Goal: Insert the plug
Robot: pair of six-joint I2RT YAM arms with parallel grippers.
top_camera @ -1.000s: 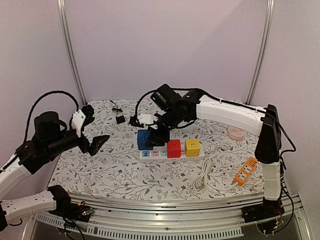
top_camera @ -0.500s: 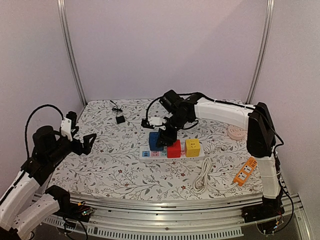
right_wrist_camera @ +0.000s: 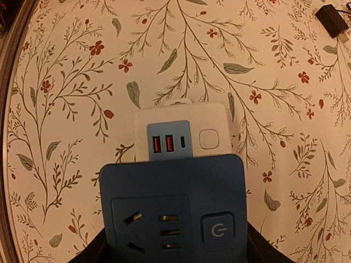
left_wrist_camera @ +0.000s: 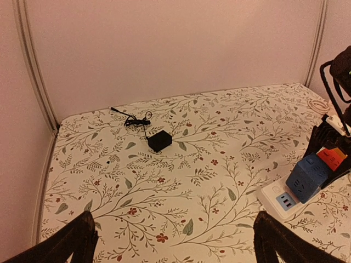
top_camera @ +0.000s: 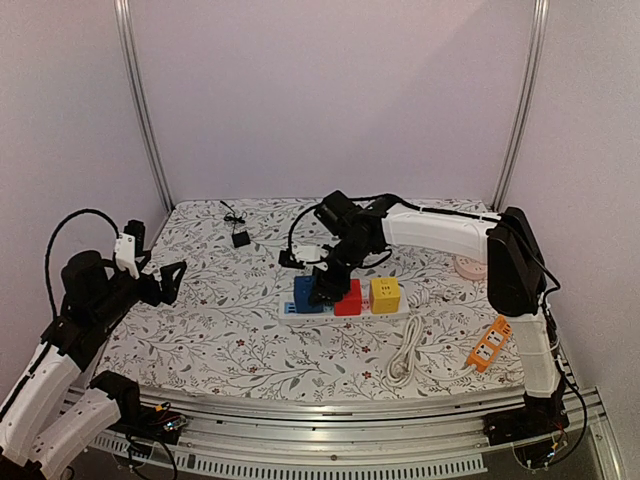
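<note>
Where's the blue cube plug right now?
Top view, table centre: the blue cube plug is over the left end of the white power strip, gripped by the right gripper, just left of the red cube.

A cream tablecloth (top_camera: 230,330) is printed with green leaves, brown stems and small red flowers. At centre frame a blue cube (top_camera: 304,294), a red cube (top_camera: 349,298) and a yellow cube (top_camera: 385,294) are seen on a white power strip (top_camera: 402,314). An orange power strip (top_camera: 490,343) is shown at lower right, a pink disc (top_camera: 468,266) at right, and a black adapter (top_camera: 241,239) at upper left.
</note>
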